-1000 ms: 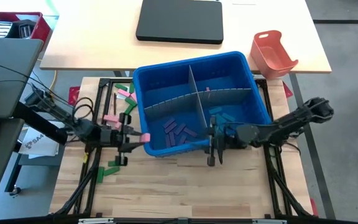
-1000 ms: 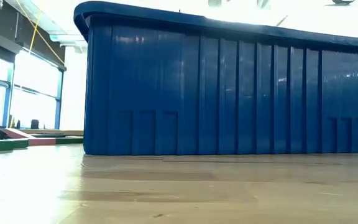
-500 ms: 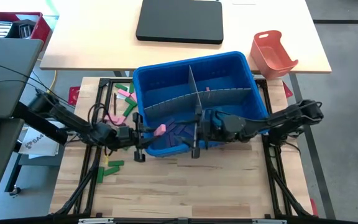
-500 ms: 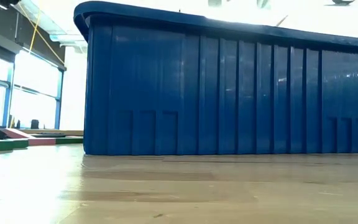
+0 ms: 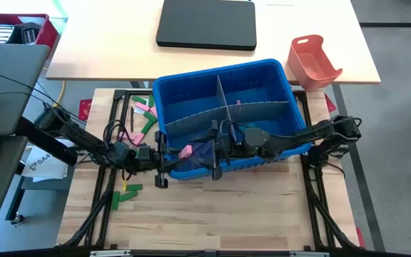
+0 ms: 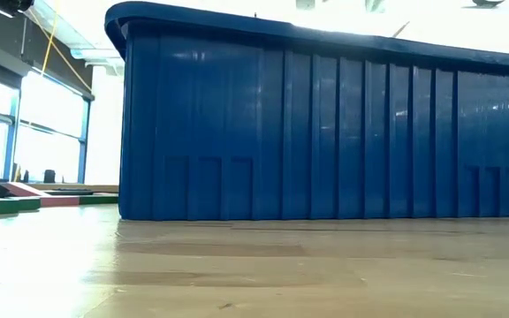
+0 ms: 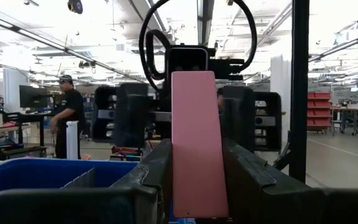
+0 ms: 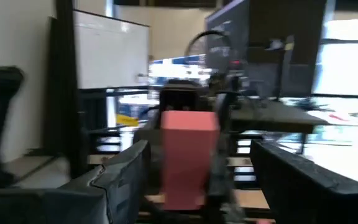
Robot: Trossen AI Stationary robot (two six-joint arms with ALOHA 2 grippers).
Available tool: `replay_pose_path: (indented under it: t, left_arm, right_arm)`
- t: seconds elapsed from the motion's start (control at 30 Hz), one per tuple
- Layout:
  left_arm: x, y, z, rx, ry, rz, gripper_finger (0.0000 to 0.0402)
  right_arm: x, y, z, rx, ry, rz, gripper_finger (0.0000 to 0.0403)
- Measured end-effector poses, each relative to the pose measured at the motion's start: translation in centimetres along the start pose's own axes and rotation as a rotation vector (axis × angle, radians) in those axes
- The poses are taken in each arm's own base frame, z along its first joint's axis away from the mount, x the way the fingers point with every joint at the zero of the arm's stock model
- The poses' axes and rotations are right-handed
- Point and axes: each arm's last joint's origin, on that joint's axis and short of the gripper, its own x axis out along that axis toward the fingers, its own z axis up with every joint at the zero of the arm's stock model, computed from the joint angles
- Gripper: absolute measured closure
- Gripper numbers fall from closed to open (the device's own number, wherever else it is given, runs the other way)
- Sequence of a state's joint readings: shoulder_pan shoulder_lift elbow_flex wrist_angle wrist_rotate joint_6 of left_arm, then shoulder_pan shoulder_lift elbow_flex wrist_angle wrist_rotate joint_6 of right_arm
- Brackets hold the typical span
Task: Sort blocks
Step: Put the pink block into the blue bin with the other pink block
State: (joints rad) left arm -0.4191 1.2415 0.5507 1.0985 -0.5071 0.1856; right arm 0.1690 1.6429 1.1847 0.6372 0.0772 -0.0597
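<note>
One pink block pinched upright in left gripper over blue bin's near-left compartment; right gripper faces it, fingers spread wide. Large letters seen on the white sheet at left.

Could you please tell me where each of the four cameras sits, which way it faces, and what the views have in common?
High view: overhead, looking straight down on the blue bin; both arms show, the left gripper and right gripper facing each other.
Low view: at table height, facing the bin's wall; only a bit of an arm shows, at the top left corner.
Left wrist view: past its own fingers clamping the pink block, toward the right gripper.
Right wrist view: between its open fingers, toward the same block.
Shared: both wrist views and the high view show the pink block.
</note>
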Motion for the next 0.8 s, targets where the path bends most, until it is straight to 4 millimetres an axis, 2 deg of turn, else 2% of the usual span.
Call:
replay_pose_path:
  t: [0.17, 0.5, 0.6, 0.8]
  left_arm:
    - [0.0, 0.0, 0.0, -0.002, 0.0, 0.0, 0.0306]
    - [0.5, 0.3, -0.8, -0.033, 0.024, 0.02, 0.0302]
    - [0.6, 0.4, -1.1, -0.041, 0.026, 0.022, 0.0301]
    - [0.6, 0.5, -1.0, -0.038, 0.032, 0.033, 0.0284]
  right_arm:
    - [0.3, -0.2, -0.7, 0.042, 0.008, 0.022, 0.0155]
    - [0.4, -0.6, -0.7, 0.04, 0.0, 0.011, 0.0283]
    - [0.4, -0.6, -0.7, 0.044, 0.003, 0.01, 0.0297]
    - [0.3, -0.7, -0.6, 0.032, 0.012, -0.006, 0.0297]
